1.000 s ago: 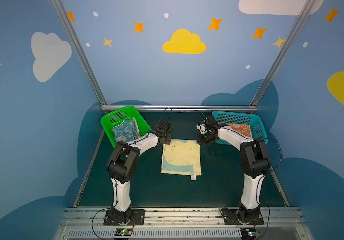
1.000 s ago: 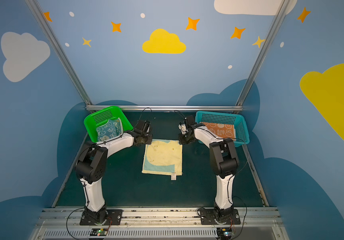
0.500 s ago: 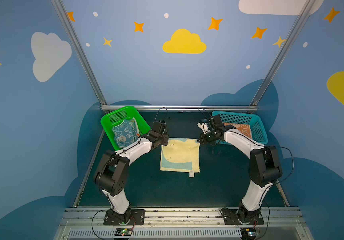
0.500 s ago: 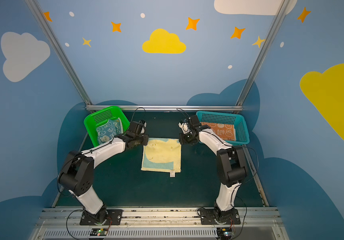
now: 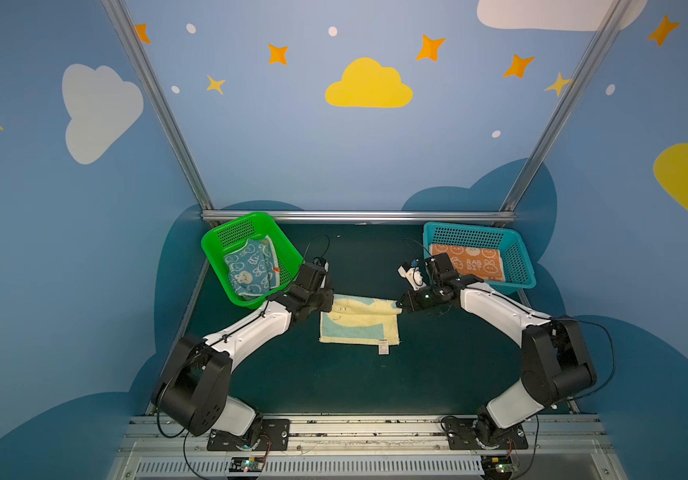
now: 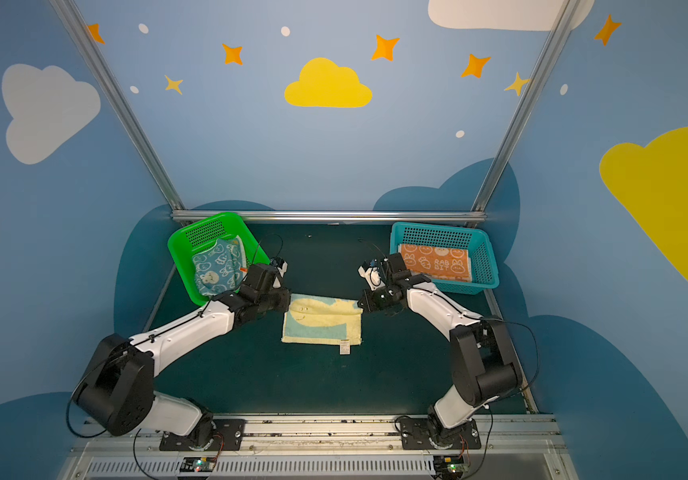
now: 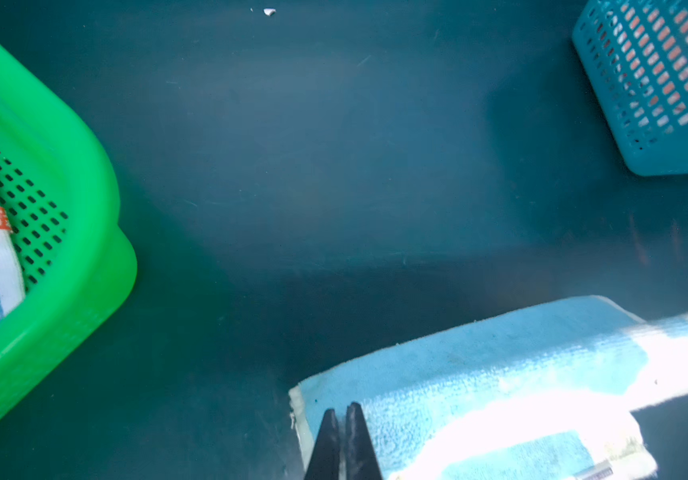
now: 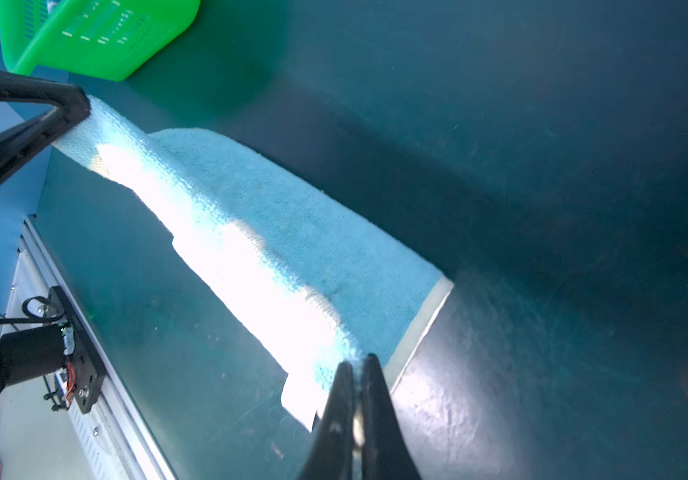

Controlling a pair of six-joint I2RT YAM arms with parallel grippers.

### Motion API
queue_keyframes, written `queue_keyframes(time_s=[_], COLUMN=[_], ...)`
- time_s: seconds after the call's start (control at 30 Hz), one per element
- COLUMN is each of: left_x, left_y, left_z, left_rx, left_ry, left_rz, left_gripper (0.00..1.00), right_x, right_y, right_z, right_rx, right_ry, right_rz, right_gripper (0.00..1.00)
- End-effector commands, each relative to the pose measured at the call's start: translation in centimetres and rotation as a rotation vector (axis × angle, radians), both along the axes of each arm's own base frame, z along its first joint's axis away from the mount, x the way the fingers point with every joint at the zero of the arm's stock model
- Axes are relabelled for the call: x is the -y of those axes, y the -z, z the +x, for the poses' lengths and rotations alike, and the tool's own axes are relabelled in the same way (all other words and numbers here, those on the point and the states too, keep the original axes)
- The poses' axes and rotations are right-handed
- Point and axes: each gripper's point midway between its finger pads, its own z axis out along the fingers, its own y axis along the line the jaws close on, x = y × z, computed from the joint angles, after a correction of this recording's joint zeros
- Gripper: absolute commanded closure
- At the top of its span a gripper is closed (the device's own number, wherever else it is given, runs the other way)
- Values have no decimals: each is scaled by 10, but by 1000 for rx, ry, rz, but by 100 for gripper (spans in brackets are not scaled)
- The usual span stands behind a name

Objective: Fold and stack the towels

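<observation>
Two far corners of the pale yellow towel [image 5: 359,322] are gripped in a top view: we see the left pincer [image 5: 329,306] clenched on its ten o'clock corner and the right pincer [image 5: 403,306] on its two o'clock corner, at the middle of the bench [image 5: 334,386]. A blue towel [image 5: 251,268] fills the green basket [image 5: 236,217] at ten o'clock; an orange towel [image 5: 469,260] lies in the teal basket [image 5: 471,225] at two. Our left wrist view shows the jaws biting terry. Our right wrist view shows the towel's edge stretched between both pincers.

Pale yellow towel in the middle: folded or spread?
Mid-fold: left gripper and right gripper, both shut, pinch two corners of the pale yellow towel, holding that edge raised above the part lying flat.
</observation>
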Motion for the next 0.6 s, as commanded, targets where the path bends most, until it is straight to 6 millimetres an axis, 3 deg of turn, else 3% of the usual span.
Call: queue_keyframes(time_s=[0.0, 0.3, 0.57], left_x=[-8, -9, -7], left_y=[9, 24, 48], left_z=[-14, -44, -58], left_rx=[-32, -72, -119], left_ry=[-37, -62, -63], left_rz=[32, 33, 40], left_gripper=[96, 96, 96], right_x=[-3, 0, 3], right_y=[-3, 20, 51], right_z=[-16, -51, -68], right_rx=[-17, -119, -227], right_ry=[-5, 1, 28], right_rz=[20, -21, -53], right_gripper=[100, 100, 100])
